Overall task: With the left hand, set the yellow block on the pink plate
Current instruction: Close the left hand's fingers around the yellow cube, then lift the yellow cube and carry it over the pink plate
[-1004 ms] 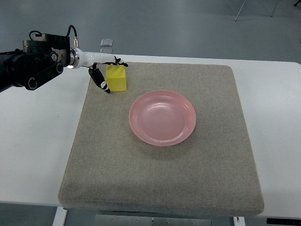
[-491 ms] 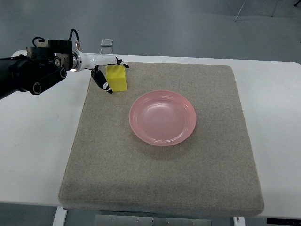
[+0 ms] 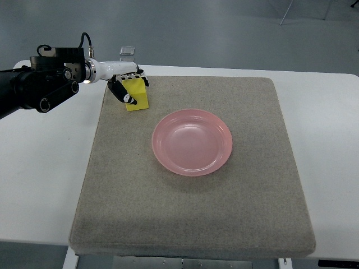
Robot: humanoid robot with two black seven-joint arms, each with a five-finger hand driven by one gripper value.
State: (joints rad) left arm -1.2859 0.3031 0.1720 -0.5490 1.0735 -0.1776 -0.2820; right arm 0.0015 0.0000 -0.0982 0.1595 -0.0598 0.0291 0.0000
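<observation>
Yellow block (image 3: 138,96) sits tilted near bench's far-left corner, left robot hand (image 3: 127,88) fingers curled round it. Watch grip: looks shallow, could slip before pink plate (image 3: 192,142).

My left arm reaches in from the left edge, forearm level and pointing right. My left hand (image 3: 128,88) is at its far end, fingers (image 3: 119,91) curled down and closed in a grasp.
</observation>
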